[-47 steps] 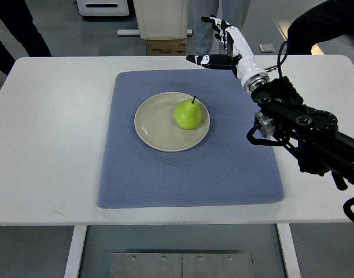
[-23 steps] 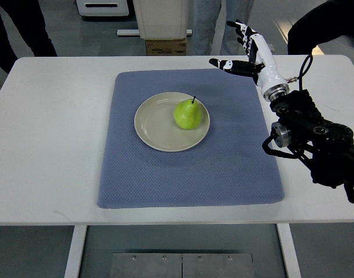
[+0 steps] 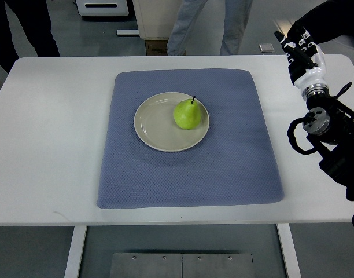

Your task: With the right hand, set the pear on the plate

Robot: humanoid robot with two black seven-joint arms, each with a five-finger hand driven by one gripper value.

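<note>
text: none legible | cardboard box (image 3: 165, 46) print: maybe there, too blurry to read

Place: you're looking at a robot lab or test bay, not a home.
Floor: bare grey, shiny, workshop-type.
Bench: plain white table (image 3: 50, 145) on metal legs, with a blue mat (image 3: 188, 168) laid out as a set work area.
Setup: single plate (image 3: 154, 124) and pear (image 3: 188, 114) staged on the mat, looks like a trial layout.
Bystanders: people's legs (image 3: 235, 26) standing just behind the table.
Background: white equipment cabinet (image 3: 161, 17) and a cardboard box (image 3: 157, 47) on the floor.
</note>
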